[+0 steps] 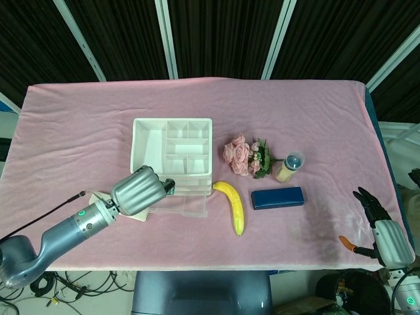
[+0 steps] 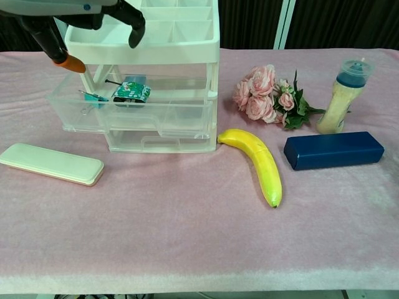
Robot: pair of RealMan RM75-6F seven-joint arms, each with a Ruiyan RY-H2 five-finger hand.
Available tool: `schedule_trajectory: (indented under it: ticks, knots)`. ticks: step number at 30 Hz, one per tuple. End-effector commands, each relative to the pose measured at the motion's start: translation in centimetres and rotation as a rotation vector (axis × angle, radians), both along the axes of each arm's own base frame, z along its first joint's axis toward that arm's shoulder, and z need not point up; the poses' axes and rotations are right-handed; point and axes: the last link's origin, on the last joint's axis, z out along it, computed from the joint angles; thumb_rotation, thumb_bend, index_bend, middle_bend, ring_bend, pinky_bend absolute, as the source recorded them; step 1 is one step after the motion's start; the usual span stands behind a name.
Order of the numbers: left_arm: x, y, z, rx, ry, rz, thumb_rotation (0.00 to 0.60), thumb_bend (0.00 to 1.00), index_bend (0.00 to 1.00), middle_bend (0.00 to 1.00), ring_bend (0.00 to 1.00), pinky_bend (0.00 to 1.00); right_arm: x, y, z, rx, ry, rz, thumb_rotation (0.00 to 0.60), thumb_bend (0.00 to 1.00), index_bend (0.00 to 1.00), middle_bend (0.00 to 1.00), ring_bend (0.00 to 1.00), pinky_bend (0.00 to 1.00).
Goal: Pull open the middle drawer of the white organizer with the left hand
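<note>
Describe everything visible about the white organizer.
The organizer is a small plastic unit: an opaque white top tray split into several open compartments, above clear drawers. One clear drawer is pulled out toward the camera and holds a green toy tank and a small clip. It stands upright on the pink cloth, left of the banana, which lies near its front corner. The left robot hand hangs over its front left, fingers curled above the tray rim; contact is unclear.

The white organizer point(image 2: 149, 43) stands upright, its clear middle drawer point(image 2: 134, 109) pulled out, apparently partway, holding small green items.
</note>
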Motion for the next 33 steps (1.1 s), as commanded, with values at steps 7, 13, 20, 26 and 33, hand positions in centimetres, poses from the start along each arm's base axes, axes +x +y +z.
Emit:
schedule_trajectory:
  ticks: [7,13,20,26,33]
  knots:
    - [-0.7,0.5,-1.7,-0.015,0.138,-0.149,0.6,0.12,0.37,1.0,1.0,0.98,0.0,0.0,0.0,-0.001,-0.001,0.0,0.6,0.13,0.0,0.0,0.01,0.15]
    - [-0.7,1.0,-2.4,-0.021,0.169,-0.151,0.6,0.1,0.33,1.0,1.0,0.98,0.0,0.0,0.1,-0.004,0.0,-0.002,0.6,0.13,0.0,0.0,0.01,0.15]
    - [-0.7,1.1,-3.1,-0.025,0.188,-0.15,0.6,0.1,0.3,1.0,1.0,0.98,-0.1,-0.1,0.1,-0.006,-0.003,-0.007,0.6,0.13,0.0,0.0,0.01,0.15]
    - [-0.6,1.7,-3.6,-0.006,0.189,-0.133,0.6,0.1,0.26,1.0,1.0,0.98,-0.1,-0.1,0.1,-0.007,-0.006,-0.006,0.6,0.13,0.0,0.0,0.01,0.15]
    - [-0.4,1.8,-4.1,-0.01,0.179,-0.114,0.6,0.1,0.28,1.0,1.0,0.98,-0.1,-0.1,0.1,-0.007,-0.008,-0.007,0.6,0.13,0.0,0.0,0.01,0.15]
